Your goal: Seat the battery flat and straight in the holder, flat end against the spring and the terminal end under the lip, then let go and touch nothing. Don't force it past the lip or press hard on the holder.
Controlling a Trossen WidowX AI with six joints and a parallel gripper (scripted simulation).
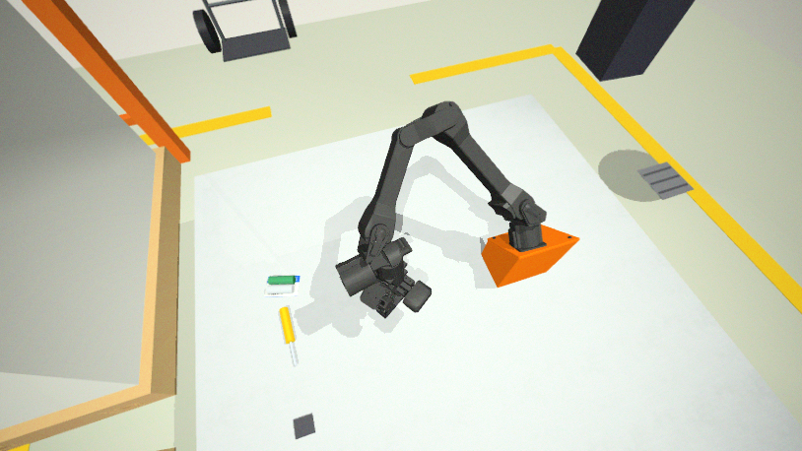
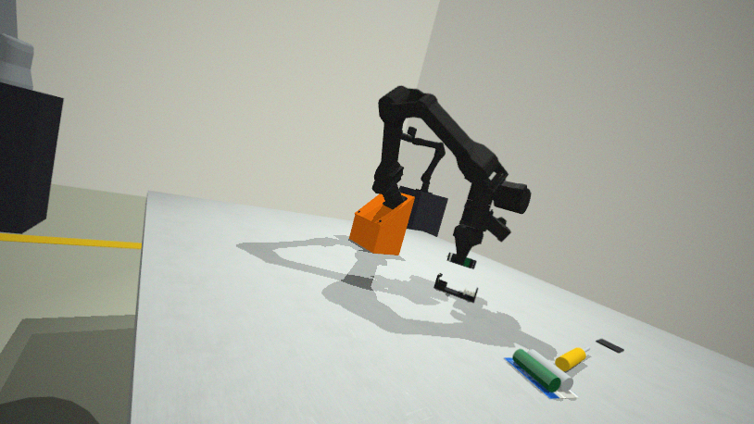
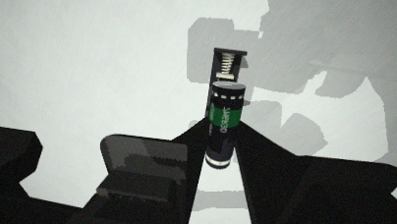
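The black battery with a green band (image 2: 469, 262) (image 3: 225, 118) is held level, lengthwise across the fingers. My gripper (image 2: 461, 258) (image 3: 221, 123) is shut on it. It hangs above the black holder (image 2: 451, 290) (image 3: 211, 85), with a visible gap in the exterior view. In the wrist view the battery runs nearly in line with the holder and covers its near part. The battery's plain flat end faces the side where the coil spring (image 3: 227, 63) shows. The holder's lip end is hidden in the wrist view. The arm hides holder and battery in the top view.
A green cylinder (image 1: 282, 280) (image 2: 535, 369) and a white one (image 1: 280, 289) lie side by side. A yellow-handled screwdriver (image 1: 287, 325) (image 2: 570, 358) and a dark flat square (image 1: 304, 425) (image 2: 609, 345) lie beyond. The orange arm base (image 1: 521, 263) (image 2: 377, 231) stands behind.
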